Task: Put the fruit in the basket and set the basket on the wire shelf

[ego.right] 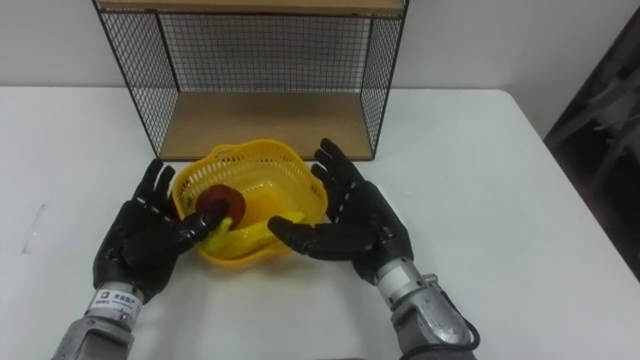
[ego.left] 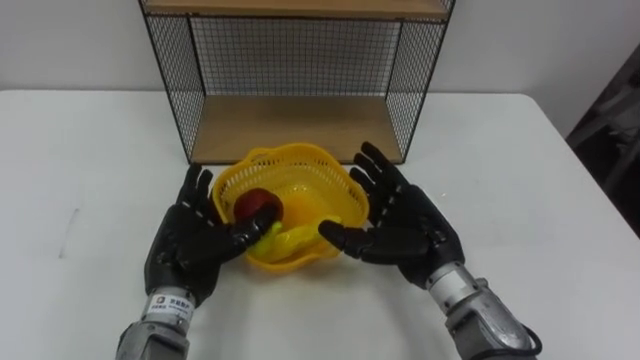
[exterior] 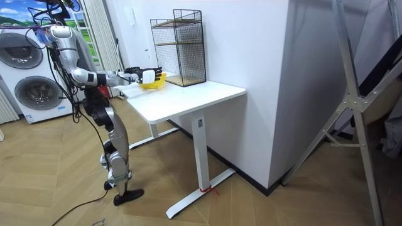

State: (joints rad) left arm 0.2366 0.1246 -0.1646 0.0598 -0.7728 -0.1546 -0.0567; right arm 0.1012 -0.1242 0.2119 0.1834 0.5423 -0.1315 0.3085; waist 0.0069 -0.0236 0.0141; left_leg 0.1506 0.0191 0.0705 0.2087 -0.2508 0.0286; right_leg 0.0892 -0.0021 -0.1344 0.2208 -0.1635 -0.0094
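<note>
- Left eye view: the basket [ego.left: 300, 190] sits on the table [ego.left: 90, 160] just before the shelf [ego.left: 295, 60], outside its lower bay.
- A red fruit [ego.left: 258, 203] lies in the basket on its left side. A yellow fruit [ego.left: 287, 240] lies along the near side, inside as far as can be told.
- The left hand [ego.left: 190, 250] is flat against the basket's left wall, fingers straight and slightly spread. Its thumb reaches in toward the rim near the red fruit.
- The right hand [ego.left: 405, 228] stands against the right wall, fingers straight and fanned upward, thumb stretched across to the basket's near edge.
- Neither hand curls round the rim; the basket is pressed between the two palms. Whether its base touches the table or is just clear of it cannot be told.
- Right eye view: the same, with the basket [ego.right: 262, 180] between the left hand [ego.right: 140, 250] and the right hand [ego.right: 355, 228], and the red fruit [ego.right: 213, 203] beside the left thumb.
- Room view: the robot stands upright at the table's end on the room view's left, both arms held forward to the basket [exterior: 156, 81]. The shelf [exterior: 179, 47] stands just beyond it near the wall. Two washers [exterior: 28, 75] stand behind the robot.
</note>
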